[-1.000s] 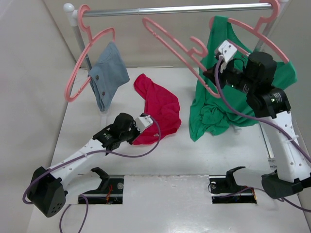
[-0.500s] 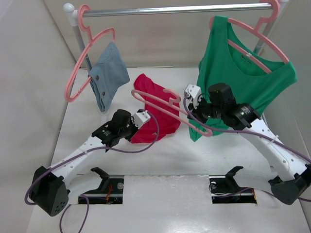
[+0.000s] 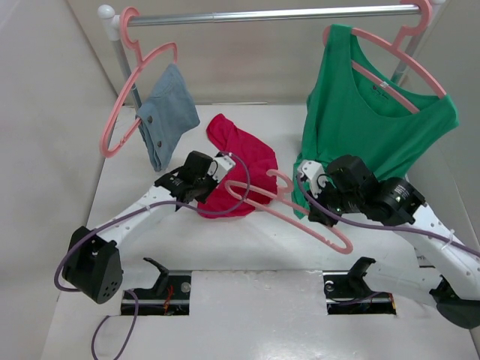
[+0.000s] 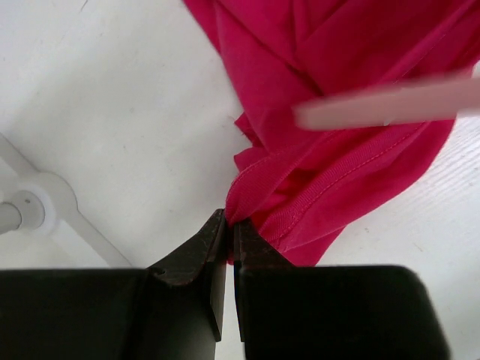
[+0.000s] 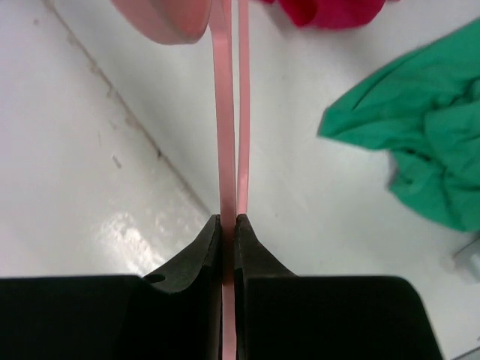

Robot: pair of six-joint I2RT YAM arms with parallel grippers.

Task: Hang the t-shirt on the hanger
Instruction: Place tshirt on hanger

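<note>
The crimson t-shirt (image 3: 244, 161) lies crumpled on the white table, mid-left. My left gripper (image 3: 215, 187) is shut on its near edge; the left wrist view shows the fingertips (image 4: 229, 223) pinching a fold of the shirt (image 4: 337, 150). My right gripper (image 3: 321, 214) is shut on the thin pink hanger (image 3: 300, 220) and holds it low and tilted over the table. The hanger's hook end (image 3: 279, 180) lies beside the shirt's right edge. In the right wrist view the hanger's bars (image 5: 226, 112) run straight out of the shut jaws. The hanger crosses the left wrist view as a blurred bar (image 4: 382, 105).
A green top (image 3: 375, 120) hangs on a pink hanger from the rail (image 3: 262, 13) at the back right, its hem on the table (image 5: 420, 150). A blue-grey cloth (image 3: 166, 112) hangs on another pink hanger (image 3: 120, 112) at the back left. The rack foot (image 4: 30, 206) is near my left gripper.
My right arm has brought the pink hanger down from the rail to low over the table, next to the t-shirt. My left gripper has shifted slightly away with the shirt's edge.
</note>
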